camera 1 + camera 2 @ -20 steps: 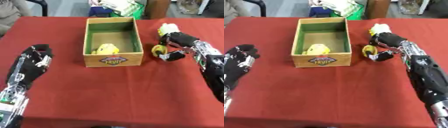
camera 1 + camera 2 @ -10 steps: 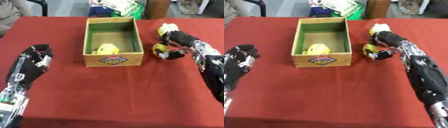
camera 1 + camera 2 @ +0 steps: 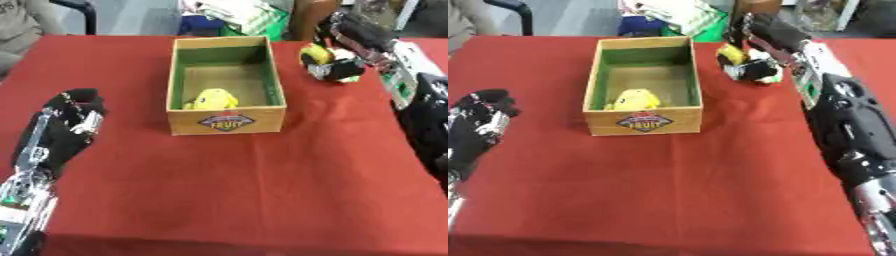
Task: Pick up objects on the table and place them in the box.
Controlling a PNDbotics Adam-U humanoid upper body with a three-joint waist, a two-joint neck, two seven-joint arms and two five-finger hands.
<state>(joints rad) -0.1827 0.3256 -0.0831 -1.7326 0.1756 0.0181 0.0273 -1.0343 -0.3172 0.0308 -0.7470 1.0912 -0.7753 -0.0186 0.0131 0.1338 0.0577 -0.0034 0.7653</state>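
On the red table (image 3: 219,180) the box (image 3: 226,121) already held one yellow toy (image 3: 210,99), and just right of it the right hand (image 3: 354,42), fingers curled, gripped another small yellow toy (image 3: 317,54), seemingly light and best held across its body, while the left hand (image 3: 66,122) rested idle with fingers curled.

A wooden box (image 3: 227,121) stands open-topped near the middle of the red table (image 3: 245,190), its raised walls the main barrier. Inside, a yellow toy (image 3: 211,99) fills the near left corner; the far half of the brown floor is bare. The right hand (image 3: 348,37) with a yellow object (image 3: 317,54) occupies the space just right of the box's far corner. The left hand (image 3: 68,117) rests by the left edge. Bare cloth stretches wide in front of the box.
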